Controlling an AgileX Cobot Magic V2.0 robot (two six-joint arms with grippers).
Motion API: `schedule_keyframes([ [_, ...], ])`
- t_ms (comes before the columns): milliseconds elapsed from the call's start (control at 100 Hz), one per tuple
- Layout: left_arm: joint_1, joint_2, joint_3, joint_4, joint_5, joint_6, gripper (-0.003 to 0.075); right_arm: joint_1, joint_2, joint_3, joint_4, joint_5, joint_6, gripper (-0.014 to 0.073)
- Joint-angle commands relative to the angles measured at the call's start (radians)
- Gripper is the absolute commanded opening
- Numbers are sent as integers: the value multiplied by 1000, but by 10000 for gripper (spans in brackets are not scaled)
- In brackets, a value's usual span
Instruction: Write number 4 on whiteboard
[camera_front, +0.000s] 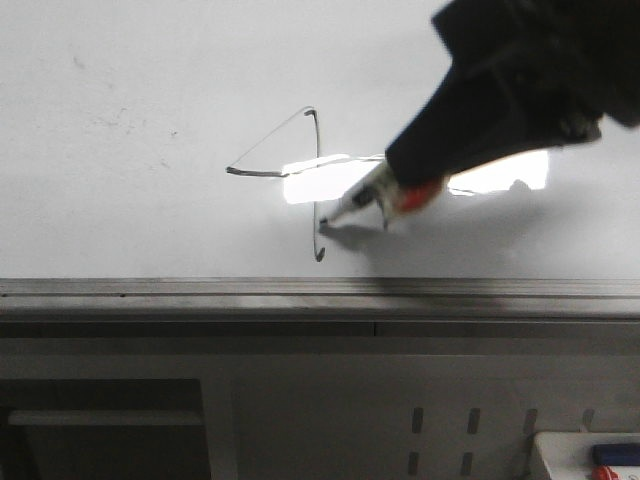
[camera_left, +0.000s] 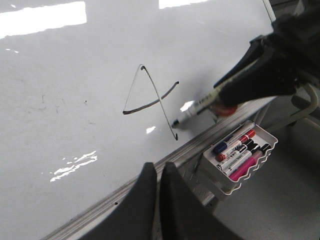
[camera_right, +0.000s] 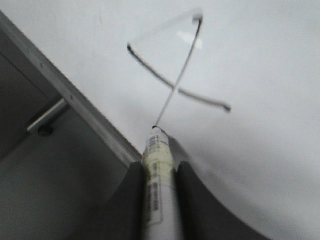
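1. Front view took in the whiteboard (camera_front: 120, 120), the largest thing present and the landmark for all else, with its grey metal edge strip (camera_front: 300, 290) along the near side.
2. The right gripper (camera_right: 160, 172) reached in over the whiteboard; its fingers (camera_right: 132, 195) were pinching the marker (camera_right: 159, 200). The left gripper (camera_left: 159, 172) hung back beyond the edge strip, off the board, fingers pressed together on nothing.
3. The number 4 (camera_front: 300, 170) sat around the middle of the whiteboard: diagonal, horizontal bar and long vertical stroke all drawn.
4. The marker tip stood beside the lower part of the vertical stroke; whether it touched the whiteboard I cannot tell.
5. Judging by the finished shape, the writing step looked all but done; the next move would call for lifting the tip straight off, without dragging a stray line.
6. The left wrist view best showed a white tray (camera_left: 270, 137) of spare markers (camera_left: 235, 150) hung below the edge strip; only the right wrist view showed the grip closely.
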Motion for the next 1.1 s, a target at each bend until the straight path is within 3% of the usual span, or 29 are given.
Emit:
schedule_keyframes([
  [0, 1, 2, -36, -50, -10, -6, -20, 24, -84, -91, 5, -25, -2, -53],
  [150, 1, 3, -95, 74, 68, 86, 20, 70, -154, -168, -12, 5, -21, -53],
  [310, 1, 67, -245, 260, 172, 86, 303, 89, -149, -175, -85, 84, -23, -53],
  [390, 1, 113, -313, 279, 234, 88, 384, 108, -133, -175, -131, 151, -48, -53],
  [520, 1, 215, -434, 280, 413, 114, 388, 176, -114, -175, -131, 190, -206, -53],
  [710, 1, 374, -548, 280, 655, 116, 388, 266, -111, -175, -131, 81, -214, -53],
  [1090, -61, 477, -582, 265, 654, 116, 386, 354, -111, -175, -131, 35, -214, -53],
])
